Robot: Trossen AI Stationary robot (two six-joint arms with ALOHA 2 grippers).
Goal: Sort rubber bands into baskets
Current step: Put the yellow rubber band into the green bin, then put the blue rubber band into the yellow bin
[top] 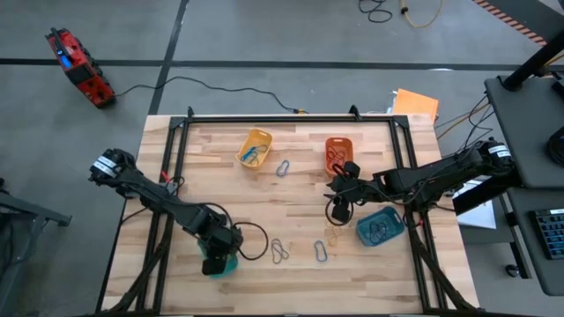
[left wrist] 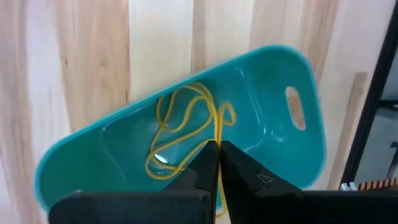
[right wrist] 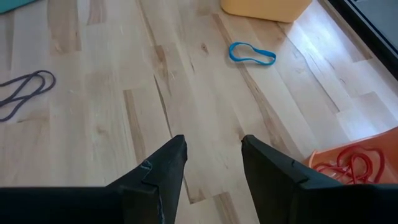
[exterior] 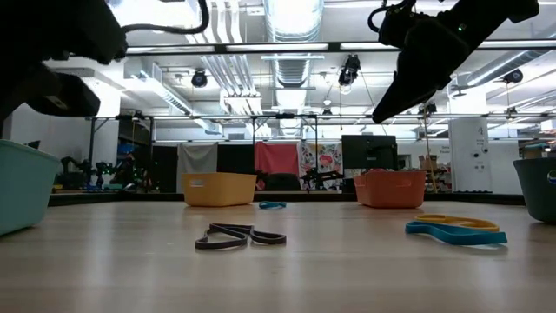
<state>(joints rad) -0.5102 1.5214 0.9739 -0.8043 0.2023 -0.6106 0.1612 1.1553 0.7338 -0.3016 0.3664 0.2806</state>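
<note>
The left pincer [left wrist: 217,152] hangs right over the teal basket [left wrist: 273,81], pressed together on a yellow rubber band [left wrist: 186,124] that droops into it. The right pincer [right wrist: 211,155] is spread with nothing in it, hovering over bare worktop [right wrist: 124,93] between that teal basket and the orange basket [right wrist: 367,149], which holds red bands [right wrist: 348,165].

Bare wood lies between the orange basket [top: 337,151] and blue-teal basket [top: 381,227], the right arm hanging over it.
</note>
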